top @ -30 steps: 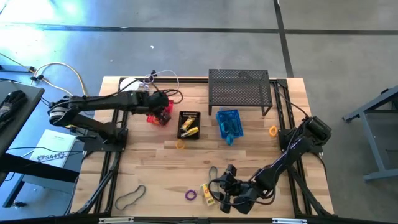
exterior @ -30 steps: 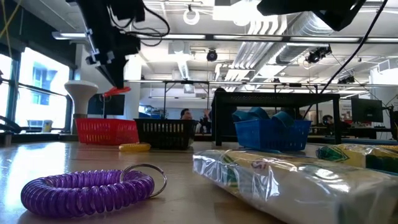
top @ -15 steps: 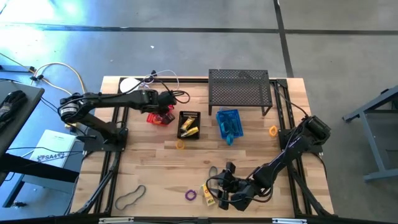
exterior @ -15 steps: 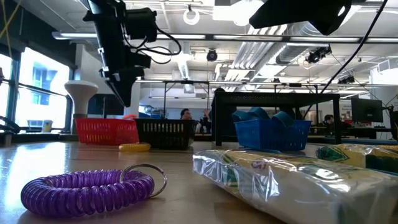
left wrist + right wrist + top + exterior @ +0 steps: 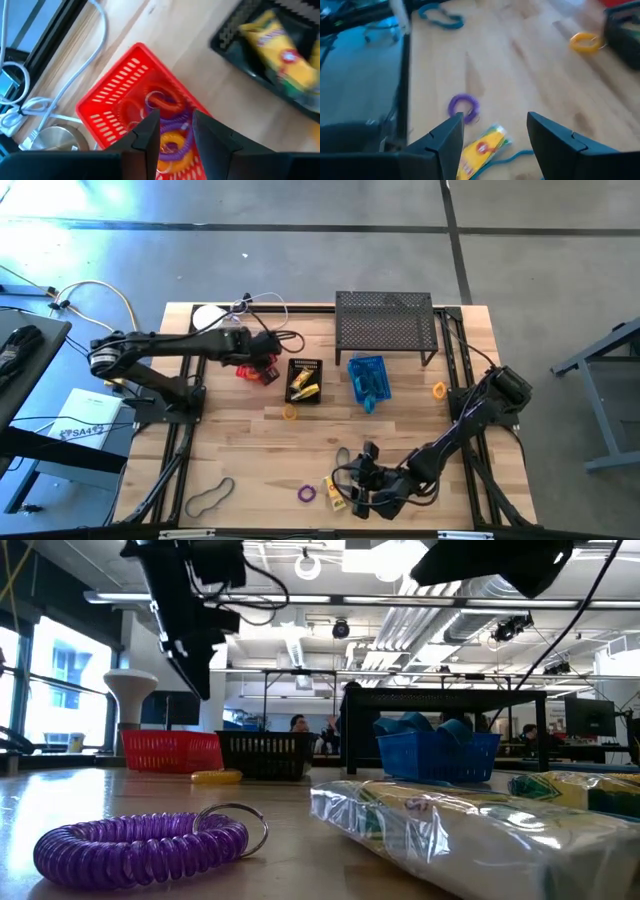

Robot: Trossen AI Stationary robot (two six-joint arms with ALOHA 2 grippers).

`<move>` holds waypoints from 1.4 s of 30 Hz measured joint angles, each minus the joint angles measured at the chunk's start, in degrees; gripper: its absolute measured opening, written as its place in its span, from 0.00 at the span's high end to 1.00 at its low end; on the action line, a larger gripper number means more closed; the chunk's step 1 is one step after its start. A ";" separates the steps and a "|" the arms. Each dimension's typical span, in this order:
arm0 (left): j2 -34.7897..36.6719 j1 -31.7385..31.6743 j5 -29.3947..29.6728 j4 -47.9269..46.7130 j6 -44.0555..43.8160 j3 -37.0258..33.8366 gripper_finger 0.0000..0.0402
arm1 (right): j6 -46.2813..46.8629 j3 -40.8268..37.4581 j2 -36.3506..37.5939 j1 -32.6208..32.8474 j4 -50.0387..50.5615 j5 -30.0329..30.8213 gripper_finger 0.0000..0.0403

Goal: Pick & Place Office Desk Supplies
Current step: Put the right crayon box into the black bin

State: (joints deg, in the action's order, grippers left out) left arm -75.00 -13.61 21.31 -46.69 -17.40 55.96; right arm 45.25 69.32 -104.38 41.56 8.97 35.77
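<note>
My left gripper [image 5: 176, 131] hangs open over the red basket [image 5: 112, 87], which holds red, purple and orange coil rings [image 5: 167, 107]; in the high view the gripper [image 5: 263, 354] is at the basket's [image 5: 250, 370] far side. My right gripper [image 5: 495, 135] stands open near the table's front edge, above a yellow packet [image 5: 481, 149] and beside a purple coil ring [image 5: 464, 106]. The high view shows that gripper [image 5: 362, 496] just right of the packet [image 5: 333, 493] and the purple ring [image 5: 307, 493]. Whether its fingers touch the packet, I cannot tell.
A black basket [image 5: 304, 380] with yellow packets and a blue basket [image 5: 367, 380] stand right of the red one, before a black wire-mesh shelf [image 5: 385, 320]. Orange rings [image 5: 290, 412] [image 5: 439, 390] and dark band loops [image 5: 210, 497] [image 5: 342, 455] lie loose on the wood.
My left gripper has let go of a red coil ring, which has dropped from its fingers into the red basket. The gripper has sunk a little over the basket. My right gripper has kept still.
</note>
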 joint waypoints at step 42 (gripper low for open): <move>-14.51 48.16 -8.89 30.91 1.48 -0.04 0.73 | 51.19 0.04 -0.76 -1.05 30.95 -9.57 0.56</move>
State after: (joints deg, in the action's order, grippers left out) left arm -89.51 34.54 12.43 -15.78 -15.91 55.92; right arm 96.44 69.36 -105.14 40.51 39.93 26.20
